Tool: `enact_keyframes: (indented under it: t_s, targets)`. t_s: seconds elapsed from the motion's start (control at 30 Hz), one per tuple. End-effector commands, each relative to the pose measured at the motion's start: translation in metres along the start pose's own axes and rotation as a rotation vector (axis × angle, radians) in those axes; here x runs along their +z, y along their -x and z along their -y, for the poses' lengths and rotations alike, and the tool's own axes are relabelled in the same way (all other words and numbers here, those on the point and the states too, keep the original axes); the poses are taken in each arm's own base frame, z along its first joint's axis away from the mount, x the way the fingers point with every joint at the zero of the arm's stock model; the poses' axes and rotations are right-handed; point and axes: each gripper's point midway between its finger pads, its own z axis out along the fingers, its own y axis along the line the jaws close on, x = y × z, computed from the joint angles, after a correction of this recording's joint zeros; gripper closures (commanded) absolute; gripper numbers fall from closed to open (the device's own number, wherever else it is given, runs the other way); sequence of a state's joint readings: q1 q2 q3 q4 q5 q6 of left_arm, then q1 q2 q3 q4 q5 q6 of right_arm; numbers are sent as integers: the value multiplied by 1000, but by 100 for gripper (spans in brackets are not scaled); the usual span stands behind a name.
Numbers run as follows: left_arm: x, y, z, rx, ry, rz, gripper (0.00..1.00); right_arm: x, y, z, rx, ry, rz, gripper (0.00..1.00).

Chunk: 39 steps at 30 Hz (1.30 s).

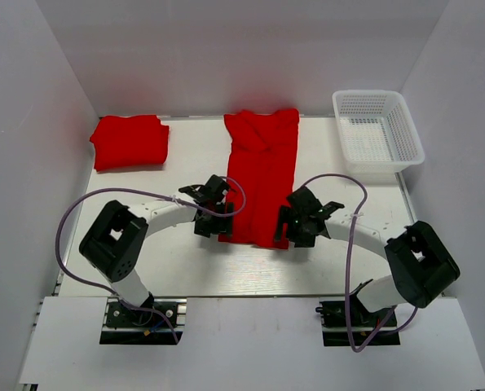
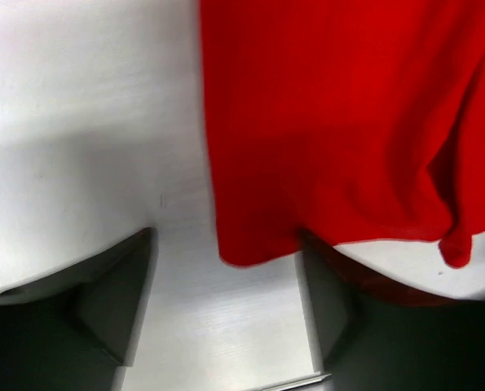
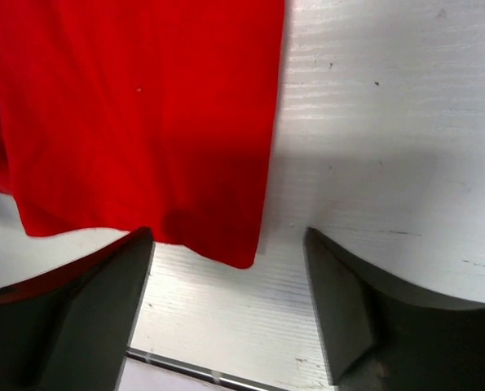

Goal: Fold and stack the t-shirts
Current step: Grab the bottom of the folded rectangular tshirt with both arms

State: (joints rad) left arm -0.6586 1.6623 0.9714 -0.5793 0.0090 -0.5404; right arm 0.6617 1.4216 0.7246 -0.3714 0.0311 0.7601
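Left gripper (image 2: 225,254) is standing with jaws wide apart, the near left corner of the long red t-shirt (image 1: 262,175) lying between them, unclamped. Right gripper (image 3: 227,244) is gaping likewise around the near right corner. A folded t-shirt (image 1: 130,141) is lying well beyond the left jaws.

Twin arms: left arm (image 1: 112,240) and right arm (image 1: 421,262), boxy black joint housings, white tube links. Lilac cable (image 1: 128,191) loops back from behind each black wrist. Up front, dark grey wedge-shaped fingers (image 2: 112,314), matte, flat-faced.
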Motion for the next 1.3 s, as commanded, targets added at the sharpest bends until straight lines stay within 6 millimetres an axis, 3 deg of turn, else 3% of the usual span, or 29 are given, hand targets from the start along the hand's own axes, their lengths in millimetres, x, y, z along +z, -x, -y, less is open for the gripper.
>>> enact_keyframes:
  t_s: [0.0,0.03,0.07,0.2,0.27,0.3,0.33,0.5,0.73,0.9,1.1,1.27]
  targets:
    - [16,-2,6,9,-18,-6,26,6,-3,5,17,-47,-24,23]
    - [17,-7,10,19,-36,-11,30,6,-5,0,15,-27,-40,29]
    - [17,-7,16,29,-54,-9,33,7,-6,-1,16,-19,-45,44]
    - [22,-18,27,57,-99,-16,50,10,-20,-5,32,5,-100,80]
    - [22,-21,28,32,-93,-9,82,11,-20,-3,39,0,-93,97]
    - [22,-26,19,13,-46,-21,94,11,-22,-2,47,-6,-95,100]
    - [22,-27,16,-12,-25,-25,100,9,-21,-2,46,-4,-84,100]
    - [8,-27,2,-27,57,2,100,0,-19,8,42,-47,-55,100]
    - [-17,-42,-5,-28,68,-15,100,-21,-37,30,31,-84,-68,100]
    - [-23,-54,7,0,4,-57,100,-29,-44,18,19,1,-86,100]
    - [-41,-43,24,-1,-42,-44,100,-32,-51,4,-20,54,-135,100]
    - [-46,-30,21,-70,0,-51,100,-38,-30,4,-13,4,-68,100]
